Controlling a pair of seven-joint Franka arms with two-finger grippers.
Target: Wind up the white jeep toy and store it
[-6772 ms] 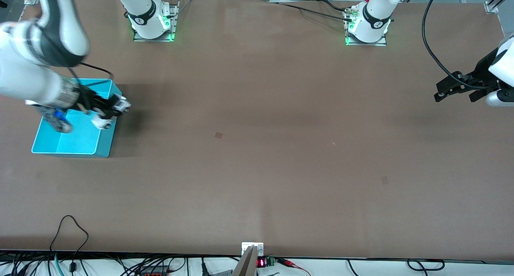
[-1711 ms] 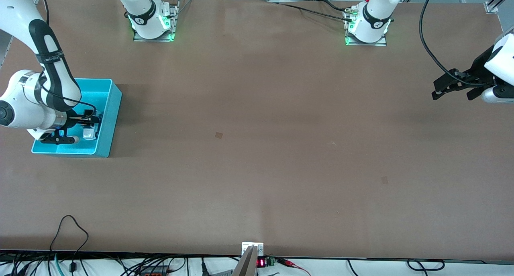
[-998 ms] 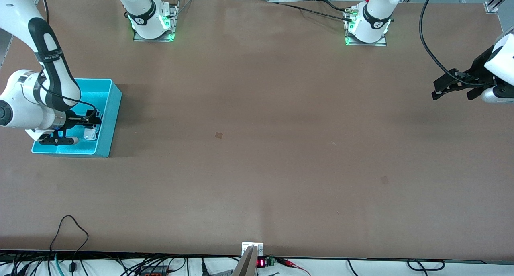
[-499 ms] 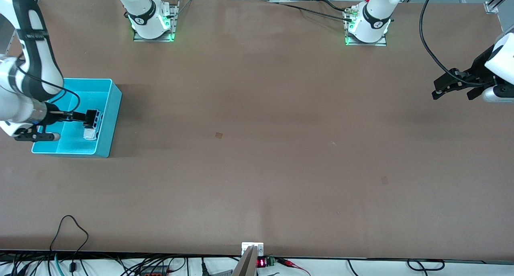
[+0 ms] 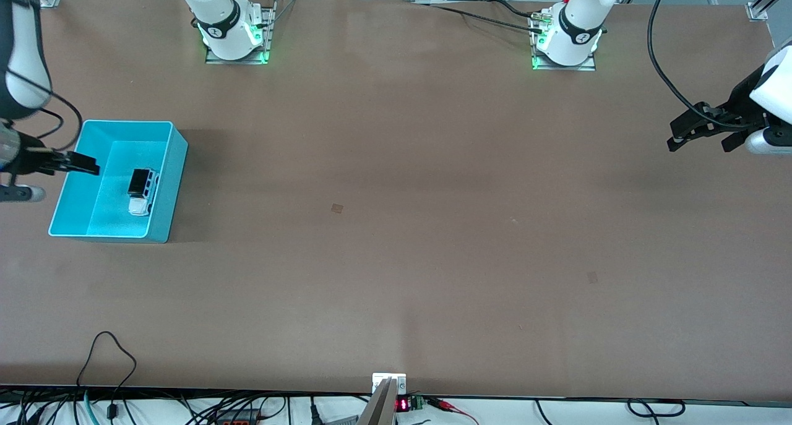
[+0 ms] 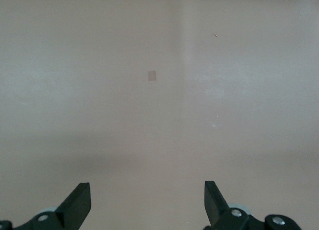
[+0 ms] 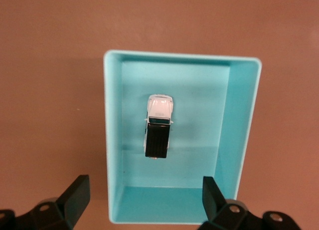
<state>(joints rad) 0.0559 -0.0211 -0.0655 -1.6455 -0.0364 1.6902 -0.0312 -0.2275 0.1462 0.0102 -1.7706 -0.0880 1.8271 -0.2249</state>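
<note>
The white jeep toy (image 5: 140,192) is now lying inside the cyan bin (image 5: 177,165), upright on its wheels on the bin floor, close to the bin wall that faces the table's middle. A second ago it was still being bracketed by the right gripper (image 5: 77,163) low in the bin; that gripper is now being carried up and away, over the bin rim toward the right arm's end of the table. In the right wrist view its fingers (image 7: 75,192) are being held wide apart with nothing between them, and the toy (image 7: 158,125) is seen clear below. The storing step is judged done; only retreat is left.

The left gripper (image 5: 699,128) is being kept waiting well apart from the bin, over bare table (image 5: 396,227) at the left arm's end, fingers (image 6: 77,202) spread wide and empty.

Whether the toy has been wound cannot be told; no key or spring is being shown. The right arm's wrist is being cut off by the front view's edge.
</note>
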